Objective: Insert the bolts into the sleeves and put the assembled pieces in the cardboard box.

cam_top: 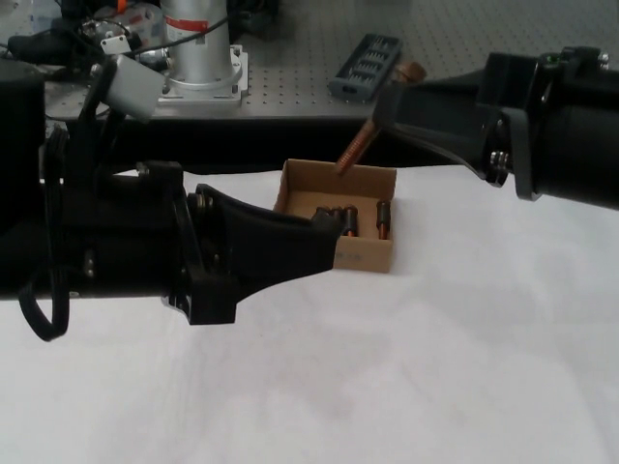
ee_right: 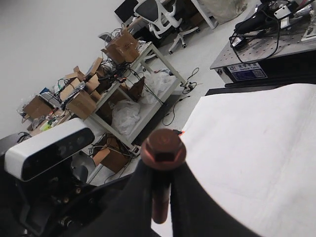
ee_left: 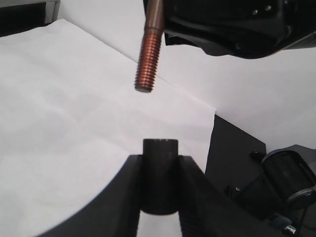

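Left hand [ee_left: 160, 163] clamped on sleeve [ee_left: 160, 185]; right hand [ee_right: 162, 183] clamped on bolt [ee_right: 163, 150], tip clear of the bore.
You risk a jam at the rim: the coppery threaded shank hangs tilted, off the smooth dark cylinder's axis. Cardboard box [cam_top: 366, 254] sits toward 12 o'clock on your table [cam_top: 435, 367].

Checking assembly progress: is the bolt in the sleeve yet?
Out: the bolt ends short of the sleeve, white cloth showing between them.
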{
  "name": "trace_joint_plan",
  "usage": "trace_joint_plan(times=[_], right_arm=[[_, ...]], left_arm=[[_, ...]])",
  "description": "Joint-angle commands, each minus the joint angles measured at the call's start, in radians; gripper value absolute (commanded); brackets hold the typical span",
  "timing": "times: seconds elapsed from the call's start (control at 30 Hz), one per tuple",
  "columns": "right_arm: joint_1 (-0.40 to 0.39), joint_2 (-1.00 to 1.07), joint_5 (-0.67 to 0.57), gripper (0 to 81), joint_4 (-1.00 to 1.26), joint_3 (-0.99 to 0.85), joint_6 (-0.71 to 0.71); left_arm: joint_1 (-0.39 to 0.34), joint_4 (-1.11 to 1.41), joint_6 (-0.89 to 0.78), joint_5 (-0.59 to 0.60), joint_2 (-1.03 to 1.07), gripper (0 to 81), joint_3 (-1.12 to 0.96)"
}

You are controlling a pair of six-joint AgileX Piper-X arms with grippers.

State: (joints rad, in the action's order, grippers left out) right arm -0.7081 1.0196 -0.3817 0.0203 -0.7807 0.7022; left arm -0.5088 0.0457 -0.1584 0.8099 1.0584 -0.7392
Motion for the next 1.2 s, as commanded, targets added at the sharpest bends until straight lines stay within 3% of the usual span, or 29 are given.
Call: trace_joint_plan(times=[0.0, 1.17], right_arm=[[-0.004, 0.001, -0.018, 1.9, 0.010, -0.014, 0.001], [-0.004, 0.001, -0.037, 1.9, 0.010, -0.014, 0.001]], left_arm=[[0.000, 0.007, 0.009, 0.007, -0.009, 0.6, -0.003], [0.000, 0.107, 0.018, 0.007, -0.009, 0.6, -0.003]])
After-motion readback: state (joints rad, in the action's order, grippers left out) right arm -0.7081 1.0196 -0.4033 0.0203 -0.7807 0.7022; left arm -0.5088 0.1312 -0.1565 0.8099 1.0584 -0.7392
